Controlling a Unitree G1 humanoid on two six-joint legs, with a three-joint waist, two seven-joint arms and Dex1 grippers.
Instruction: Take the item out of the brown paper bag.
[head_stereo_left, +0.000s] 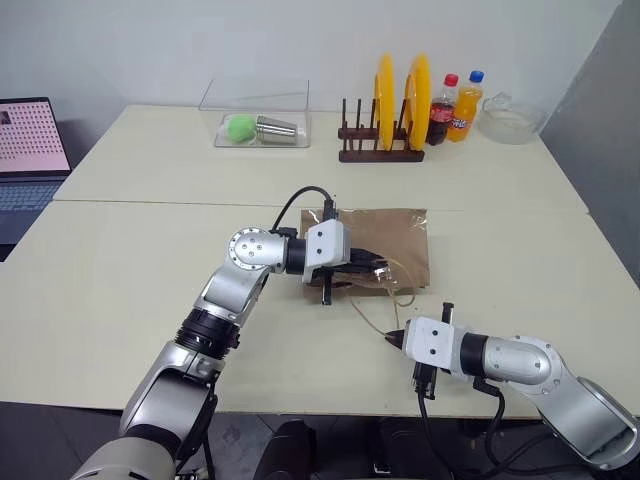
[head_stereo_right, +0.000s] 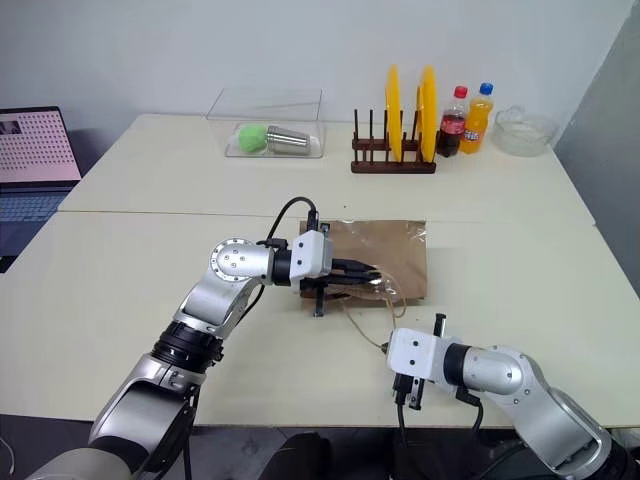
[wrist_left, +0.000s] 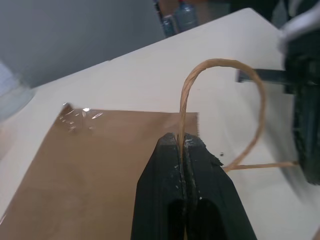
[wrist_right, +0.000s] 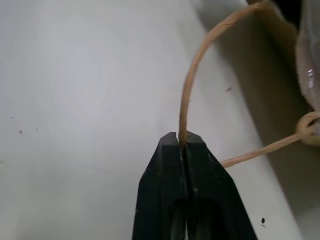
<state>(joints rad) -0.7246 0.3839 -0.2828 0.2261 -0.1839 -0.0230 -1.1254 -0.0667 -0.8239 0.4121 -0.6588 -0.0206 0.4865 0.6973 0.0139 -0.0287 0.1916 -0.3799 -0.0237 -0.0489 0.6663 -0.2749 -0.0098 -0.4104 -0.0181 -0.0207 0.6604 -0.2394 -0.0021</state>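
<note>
The left hand (wrist_left: 183, 142) is pressed together on one loop handle (wrist_left: 220, 80) of the brown paper bag (head_stereo_left: 395, 240), which lies flat on the surface (head_stereo_left: 130, 260) with its mouth toward the robot. The right hand (wrist_right: 181, 141), nearer and to the right, pinches the other handle (wrist_right: 192, 75). The item cannot be made out; presumably it sits inside, beyond both hands, so drawing the handles apart should open the mouth.
</note>
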